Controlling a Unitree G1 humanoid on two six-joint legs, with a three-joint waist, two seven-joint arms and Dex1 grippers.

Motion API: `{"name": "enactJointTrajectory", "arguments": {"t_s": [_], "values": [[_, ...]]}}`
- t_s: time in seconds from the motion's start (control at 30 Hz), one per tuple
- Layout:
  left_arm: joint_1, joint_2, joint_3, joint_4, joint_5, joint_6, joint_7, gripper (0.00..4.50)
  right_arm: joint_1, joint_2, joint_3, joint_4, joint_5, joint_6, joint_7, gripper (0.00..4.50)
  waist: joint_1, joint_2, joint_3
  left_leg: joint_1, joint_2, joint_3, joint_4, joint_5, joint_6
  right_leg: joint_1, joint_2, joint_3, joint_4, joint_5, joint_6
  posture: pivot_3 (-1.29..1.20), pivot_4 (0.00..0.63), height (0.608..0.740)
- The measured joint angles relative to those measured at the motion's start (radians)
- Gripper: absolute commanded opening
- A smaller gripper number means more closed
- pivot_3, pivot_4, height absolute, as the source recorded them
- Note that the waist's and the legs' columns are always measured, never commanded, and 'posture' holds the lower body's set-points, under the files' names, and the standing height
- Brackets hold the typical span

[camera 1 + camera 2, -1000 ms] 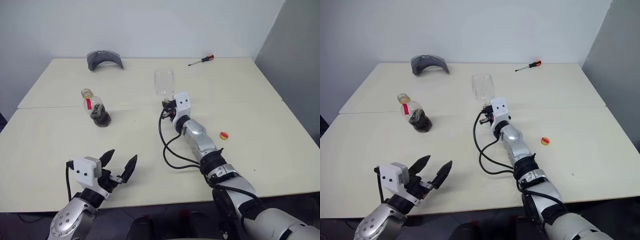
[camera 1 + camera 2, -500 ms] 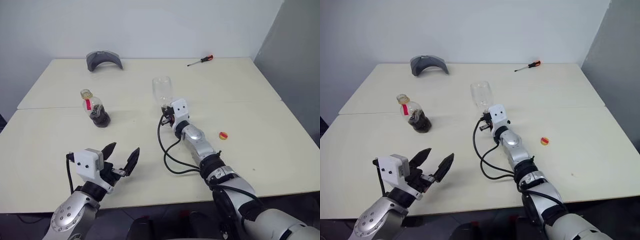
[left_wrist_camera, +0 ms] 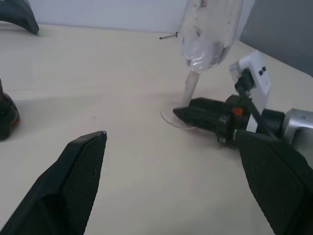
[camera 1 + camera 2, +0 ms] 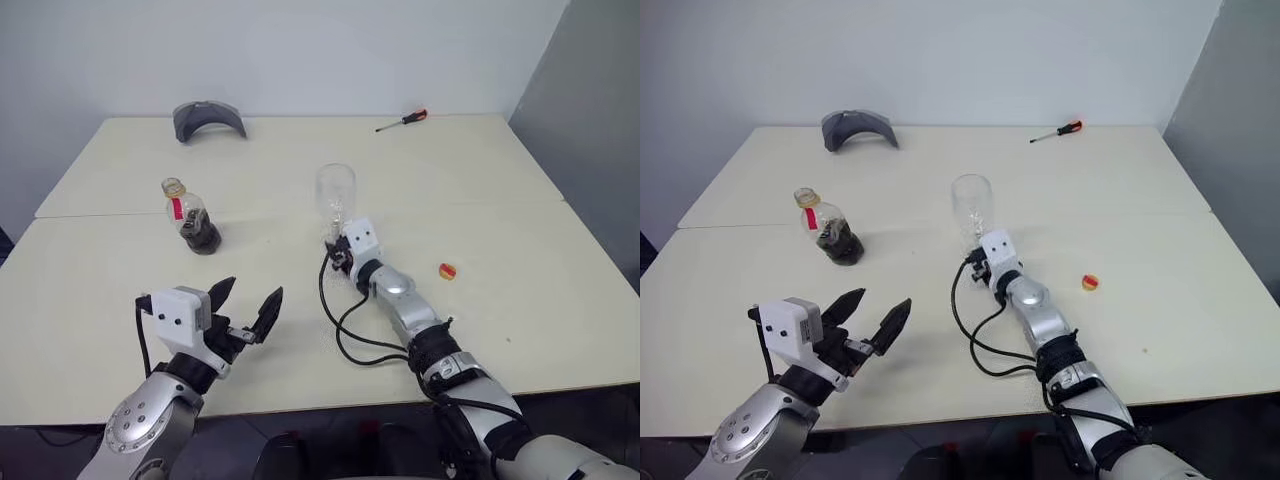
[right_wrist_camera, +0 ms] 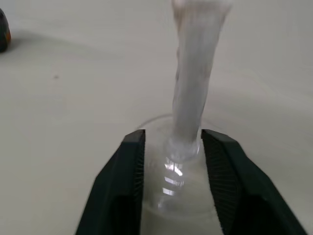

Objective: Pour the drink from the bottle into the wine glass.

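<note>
Screwdriver, grey holder lie far back; right hand loosely straddles wine glass stem, left hand open.

A cream table carries the bottle, wine glass, screwdriver, grey visor-shaped piece and small red-yellow cap.

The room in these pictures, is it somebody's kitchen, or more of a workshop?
Probably a workroom or test lab rather than a kitchen: bare pale walls, two plain cream tables pushed together, and a screwdriver lying near a wine glass and a small drink bottle.
</note>
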Motion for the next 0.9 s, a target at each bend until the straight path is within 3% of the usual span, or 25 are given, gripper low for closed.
{"name": "enactJointTrajectory", "arguments": {"t_s": [0.17,0.4,0.63,0.9], "values": [[0.0,0.002,0.0,-0.002,-0.002,0.011,0.001,4.5,0.006,-0.005,0.0,-0.014,0.0,0.006,0.005,4.47,0.0,0.0,0.0,0.0,0.0,0.0,0.0,0.0,0.0,0.0,0.0,0.0,0.0,0.0,0.0,0.0,0.15,0.74],[0.009,0.003,0.005,-0.005,-0.002,0.012,0.001,4.5,0.127,-0.07,0.014,-0.243,0.013,0.086,0.078,4.47,0.003,0.0,0.0,0.0,0.0,0.0,0.0,0.0,0.0,0.0,0.0,0.0,-0.001,0.0,0.0,0.0,0.15,0.74],[0.019,-0.002,0.055,0.079,0.064,-0.017,0.036,4.5,0.341,-0.242,0.032,-0.628,0.069,0.216,0.242,4.47,0.004,0.001,0.001,0.0,-0.001,-0.001,-0.001,-0.001,0.0,0.0,0.0,0.0,-0.001,-0.001,0.001,0.0,0.15,0.74],[-0.174,-0.025,0.066,0.262,0.207,-0.104,0.12,4.5,0.504,-0.445,-0.009,-0.994,0.298,0.347,0.474,4.47,0.02,-0.001,0.005,0.001,-0.002,-0.003,0.0,-0.004,0.002,0.001,0.001,0.0,-0.001,-0.001,0.002,0.0,0.15,0.74]]}}
